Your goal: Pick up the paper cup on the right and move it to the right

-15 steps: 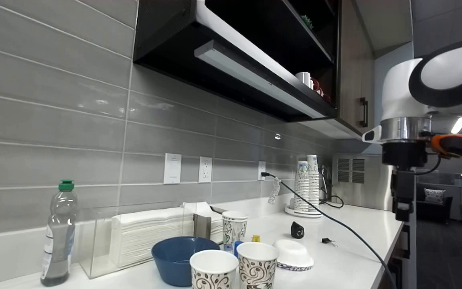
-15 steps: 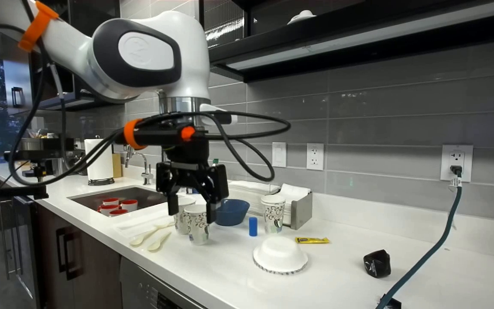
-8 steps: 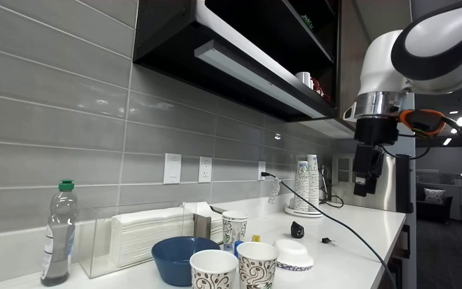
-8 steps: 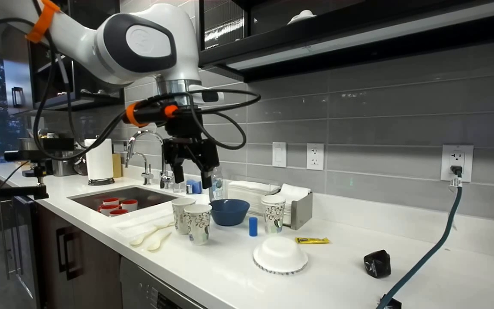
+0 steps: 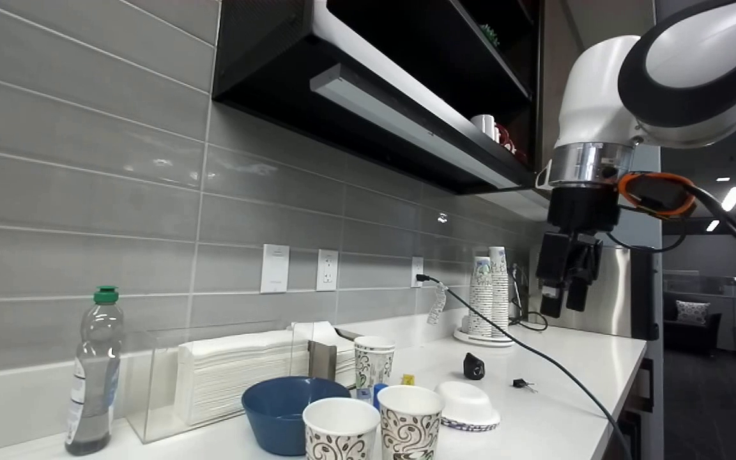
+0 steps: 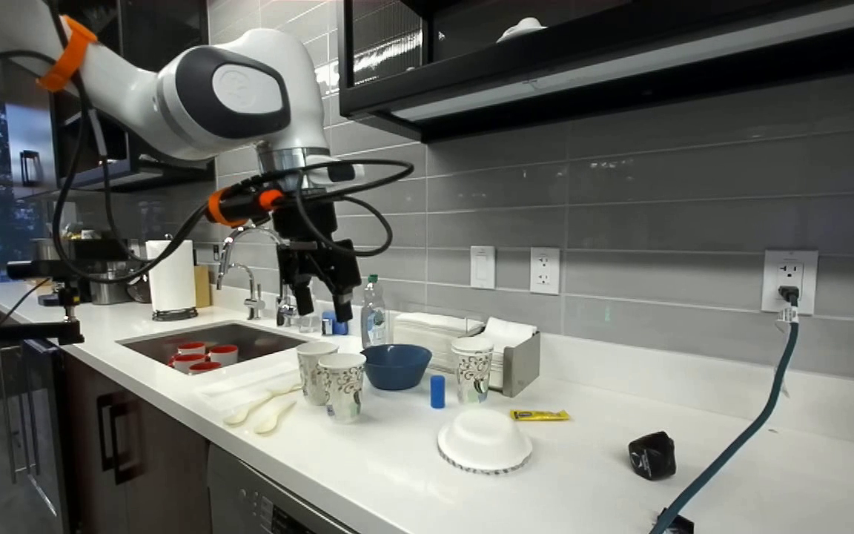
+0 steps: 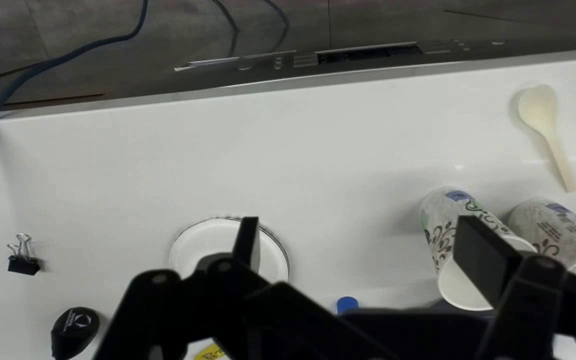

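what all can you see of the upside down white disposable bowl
The white disposable bowl sits upside down on the white countertop. It looks like paper, with sloping sides and a dark-patterned rim. A yellow packet lies near, but apart; only the countertop visibly touches it. Whether several bowls are nested is unclear.

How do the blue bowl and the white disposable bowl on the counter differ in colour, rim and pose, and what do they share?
Colour: the blue bowl is dark blue all over; the white disposable bowl is mostly white.
Rim: the blue bowl's is plain; the white disposable bowl's carries a dark pattern.
Pose: the blue bowl stands mouth up; the white disposable bowl lies upside down.
Shared: both are round and on the counter.
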Tool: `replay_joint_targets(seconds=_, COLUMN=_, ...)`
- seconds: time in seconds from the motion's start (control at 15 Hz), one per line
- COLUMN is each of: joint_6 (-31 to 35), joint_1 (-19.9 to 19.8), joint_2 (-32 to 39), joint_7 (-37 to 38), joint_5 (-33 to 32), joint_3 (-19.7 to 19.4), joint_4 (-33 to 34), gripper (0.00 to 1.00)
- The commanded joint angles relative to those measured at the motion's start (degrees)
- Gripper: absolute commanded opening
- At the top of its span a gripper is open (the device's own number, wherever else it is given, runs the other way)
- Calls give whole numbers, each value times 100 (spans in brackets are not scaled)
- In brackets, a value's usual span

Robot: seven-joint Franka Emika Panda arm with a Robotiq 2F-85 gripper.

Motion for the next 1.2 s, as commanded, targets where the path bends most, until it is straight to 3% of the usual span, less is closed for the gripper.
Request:
replay_joint_targets(seconds=0.0, joint_6=292, joint_1=32, joint_2=601, joint_7=1319, joint_5=48, joint_3=733, joint_4=357, gripper=100)
replay_joint_targets(seconds=0.13, joint_6=373, joint_1=6, joint_2=1003, joint_7=1885, joint_5=8, joint_3=996, joint_4=659, gripper=100)
replay_joint_targets(seconds=0.27, joint_6=336, joint_1=334, joint_2=1567, joint_7=1425, joint_5=641, joint_3=707, joint_4=1054, gripper=100)
replay_joint_targets(seconds=0.53, joint_6=109, joint_1=427, joint_2=2236, joint_7=1004, joint_5=1242, joint_3=436, joint_4=1644, gripper=100)
replay_joint_targets(seconds=0.6, joint_6=309, joint_1=376, joint_2=1821, joint_7=1275, joint_5=915, joint_3=572, joint_4=1211, gripper=100)
replay_joint_targets(seconds=0.8, joint_6=273, joint_1=387, joint_2=2187, joint_7=1101, joint_5=1045, joint_3=444, joint_4=1488, gripper=100)
replay_joint_targets(seconds=1.13, joint_6=921, joint_1=352, joint_2=2493, joint_7=1172, joint_5=872, joint_3=464, joint_4=1393, gripper=100)
